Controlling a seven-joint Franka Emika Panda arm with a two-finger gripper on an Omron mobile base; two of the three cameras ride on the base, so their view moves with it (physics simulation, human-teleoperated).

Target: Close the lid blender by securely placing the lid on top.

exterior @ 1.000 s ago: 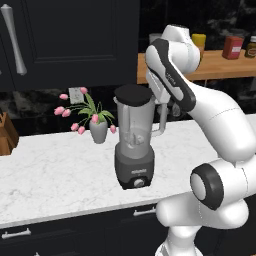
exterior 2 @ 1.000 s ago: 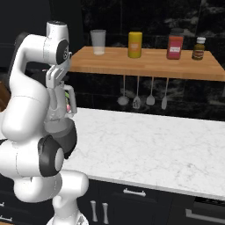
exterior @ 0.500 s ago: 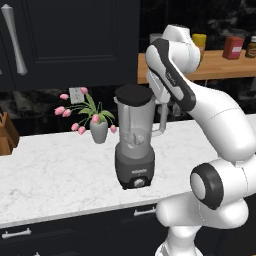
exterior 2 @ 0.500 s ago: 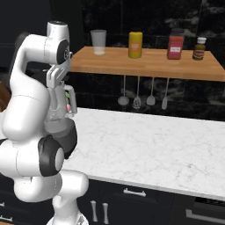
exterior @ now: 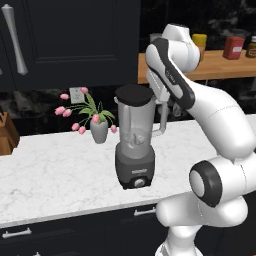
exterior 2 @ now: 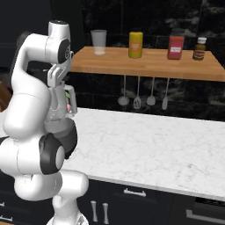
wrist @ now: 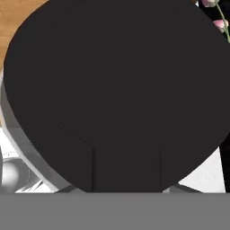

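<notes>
The blender (exterior: 134,150) stands on the white marble counter (exterior: 50,175), with its dark base and round knob facing front. The black round lid (exterior: 134,93) lies level across the mouth of the tall grey jar. My gripper (exterior: 153,96) reaches in from the right at lid height, half hidden behind my own arm. In the hand view the lid (wrist: 112,90) sits very close, with the jar's grey rim (wrist: 27,148) showing beneath it. My gripper (wrist: 126,173) is shut on the lid's near edge. In the right base view my arm hides most of the blender (exterior 2: 69,103).
A vase of pink flowers (exterior: 99,131) stands just left of and behind the blender. A wooden block (exterior: 6,135) sits at the far left. Above the counter, a wooden shelf (exterior 2: 145,66) carries a glass and jars, with utensils (exterior 2: 137,99) hanging beneath.
</notes>
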